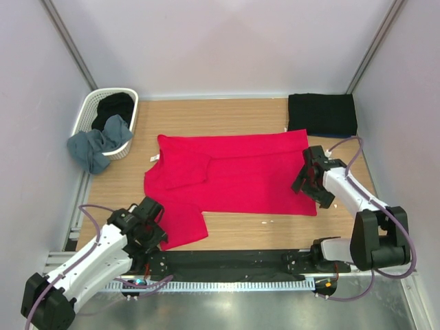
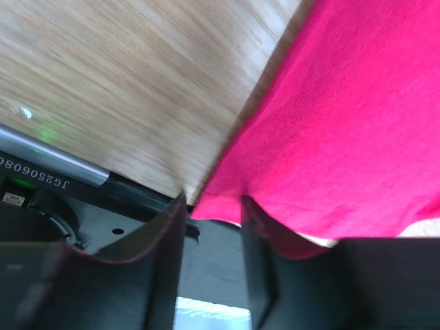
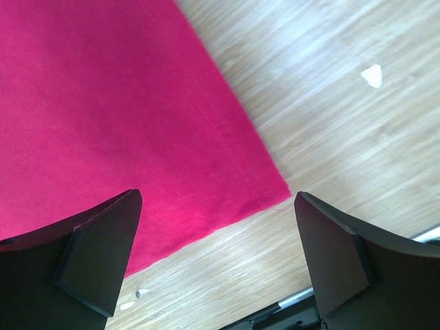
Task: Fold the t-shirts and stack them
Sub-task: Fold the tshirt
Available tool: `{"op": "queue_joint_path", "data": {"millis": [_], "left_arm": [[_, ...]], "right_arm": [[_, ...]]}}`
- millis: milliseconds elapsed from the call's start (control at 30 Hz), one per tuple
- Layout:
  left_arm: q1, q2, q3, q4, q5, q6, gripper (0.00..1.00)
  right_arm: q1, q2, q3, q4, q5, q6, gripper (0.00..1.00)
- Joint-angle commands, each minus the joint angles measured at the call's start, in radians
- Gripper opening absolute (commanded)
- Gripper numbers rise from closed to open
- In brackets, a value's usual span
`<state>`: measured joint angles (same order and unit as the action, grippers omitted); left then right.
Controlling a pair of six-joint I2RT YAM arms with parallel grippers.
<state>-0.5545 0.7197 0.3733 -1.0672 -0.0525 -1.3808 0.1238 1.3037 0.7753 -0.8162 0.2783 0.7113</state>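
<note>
A crimson-red t-shirt point(image 1: 240, 175) lies spread flat across the wooden table point(image 1: 240, 117). My left gripper point(image 1: 155, 228) is at its near-left sleeve. In the left wrist view the left gripper point(image 2: 212, 199) has its jaws narrowed, with a gap still showing. The red cloth's point(image 2: 344, 124) corner lies at the tips and passes beneath the right finger point(image 2: 258, 240). My right gripper point(image 1: 306, 176) hovers over the shirt's right hem. In the right wrist view it point(image 3: 216, 199) stands wide open above the hem corner of the red shirt point(image 3: 103, 103), holding nothing. A folded black t-shirt point(image 1: 322, 114) lies at the back right.
A white lattice basket point(image 1: 90, 110) stands at the back left with a black t-shirt point(image 1: 113, 106) inside and a grey-blue t-shirt point(image 1: 93, 148) hanging over its rim. A black base rail point(image 1: 227, 265) runs along the near edge. White walls enclose the table.
</note>
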Motion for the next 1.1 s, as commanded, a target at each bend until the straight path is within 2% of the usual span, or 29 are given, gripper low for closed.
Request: {"op": "queue_joint_path", "data": {"millis": [0, 100, 233, 267, 300, 433, 733, 833, 967, 1067], "left_arm": [[-0.004, -0.016, -0.031, 0.006, 0.014, -0.014, 0.36], [-0.004, -0.011, -0.027, 0.000, 0.013, -0.011, 0.21], [-0.004, 0.009, -0.019, 0.007, 0.006, -0.001, 0.11], [-0.004, 0.015, -0.016, 0.013, 0.003, 0.003, 0.03], [-0.004, 0.017, -0.004, 0.012, -0.001, 0.006, 0.00], [-0.004, 0.015, 0.041, 0.001, -0.036, 0.017, 0.00], [-0.004, 0.011, 0.104, 0.019, -0.093, 0.058, 0.00], [-0.004, 0.000, 0.107, 0.038, -0.104, 0.068, 0.00], [-0.004, -0.014, 0.105, 0.050, -0.107, 0.084, 0.00], [-0.004, -0.011, 0.133, 0.033, -0.135, 0.100, 0.00]], "right_arm": [[-0.035, -0.069, -0.004, -0.054, 0.051, 0.028, 0.99], [-0.078, -0.090, -0.019, -0.051, 0.032, 0.034, 1.00], [-0.104, -0.089, -0.010, -0.061, 0.015, 0.063, 1.00], [-0.108, -0.086, -0.022, -0.055, 0.009, 0.077, 1.00], [-0.108, -0.084, -0.030, -0.052, -0.005, 0.082, 1.00], [-0.110, -0.072, -0.073, -0.038, 0.002, 0.126, 1.00], [-0.141, -0.176, -0.152, -0.012, 0.036, 0.243, 0.99], [-0.145, -0.190, -0.179, -0.023, 0.042, 0.264, 0.95], [-0.153, -0.216, -0.225, 0.026, -0.017, 0.313, 0.83], [-0.151, -0.219, -0.226, 0.026, -0.008, 0.321, 0.79]]}}
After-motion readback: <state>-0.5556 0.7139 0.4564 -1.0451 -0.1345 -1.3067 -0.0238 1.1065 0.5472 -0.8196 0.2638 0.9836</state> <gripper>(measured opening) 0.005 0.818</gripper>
